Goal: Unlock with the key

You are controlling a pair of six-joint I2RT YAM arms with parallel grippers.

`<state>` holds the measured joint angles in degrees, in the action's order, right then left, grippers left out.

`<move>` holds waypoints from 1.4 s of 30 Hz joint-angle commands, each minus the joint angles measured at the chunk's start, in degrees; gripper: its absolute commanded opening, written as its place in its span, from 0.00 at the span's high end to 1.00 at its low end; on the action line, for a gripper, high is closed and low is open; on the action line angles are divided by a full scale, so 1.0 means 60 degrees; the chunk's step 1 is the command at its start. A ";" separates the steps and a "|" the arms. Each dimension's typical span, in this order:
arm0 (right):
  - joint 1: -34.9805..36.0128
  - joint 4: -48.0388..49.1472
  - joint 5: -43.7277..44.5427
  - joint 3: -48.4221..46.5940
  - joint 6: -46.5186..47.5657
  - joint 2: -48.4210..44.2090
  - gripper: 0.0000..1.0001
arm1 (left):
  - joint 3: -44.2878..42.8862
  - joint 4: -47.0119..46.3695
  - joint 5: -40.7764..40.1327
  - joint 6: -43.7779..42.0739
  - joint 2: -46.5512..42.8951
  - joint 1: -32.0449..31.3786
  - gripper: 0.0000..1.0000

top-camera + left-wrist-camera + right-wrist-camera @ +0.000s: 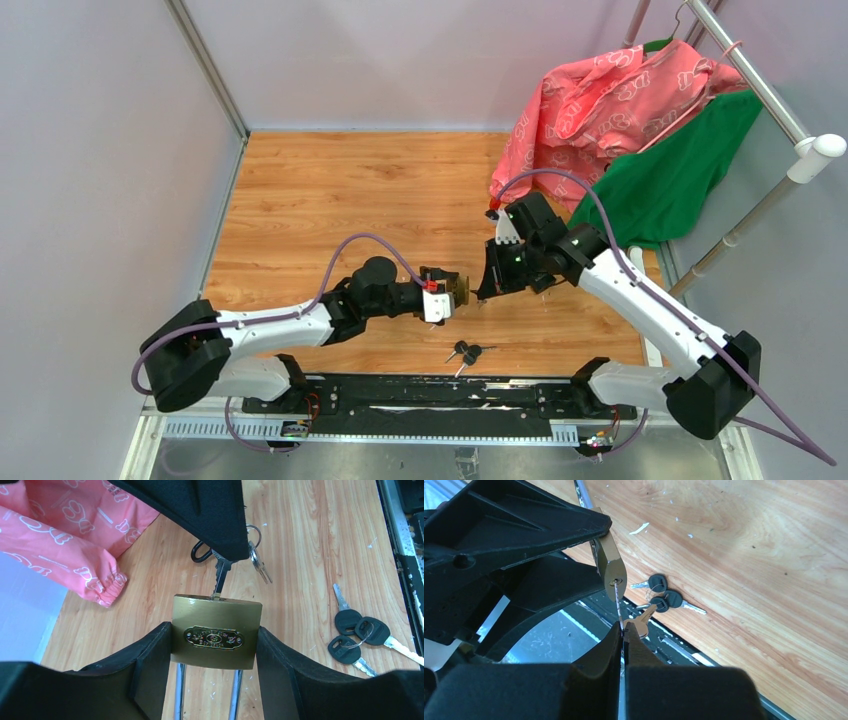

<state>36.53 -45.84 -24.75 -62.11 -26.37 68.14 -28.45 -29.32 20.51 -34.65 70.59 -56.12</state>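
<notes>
Left gripper (215, 647) clamps the padlock (216, 630) by its sides above the counter (310, 540). Right gripper (624, 640) pinches the key (220, 577), tip just entering the keyhole (615, 582); full insertion, turning and shackle (180, 690) release appear outstanding.

Brass padlock (217, 632) with key (220, 575) tip at its keyhole.

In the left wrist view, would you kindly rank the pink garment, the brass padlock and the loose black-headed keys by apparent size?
1. pink garment, though cut off by the frame.
2. brass padlock, nearest the camera.
3. loose black-headed keys; their spread nearly matches the padlock, so these last two places are unsure.
</notes>
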 commanded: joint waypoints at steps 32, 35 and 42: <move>-0.0058 0.0050 0.0427 -0.0223 0.2305 -0.0654 1.00 | -0.1069 -0.0180 0.1778 -0.0679 -0.0229 -0.0315 1.00; -0.0060 -0.0121 0.0329 -0.0413 0.2626 -0.0679 1.00 | -0.1168 0.0098 0.1852 -0.0824 -0.0194 -0.0314 1.00; -0.0082 -0.0740 -0.0322 -0.0713 0.2522 -0.0683 1.00 | -0.1100 0.0097 0.1019 -0.1515 0.0012 -0.0313 1.00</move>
<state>35.77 -50.72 -25.41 -63.77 -12.95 64.55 -33.21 -26.00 24.08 -40.21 71.09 -56.51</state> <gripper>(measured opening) 0.015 0.600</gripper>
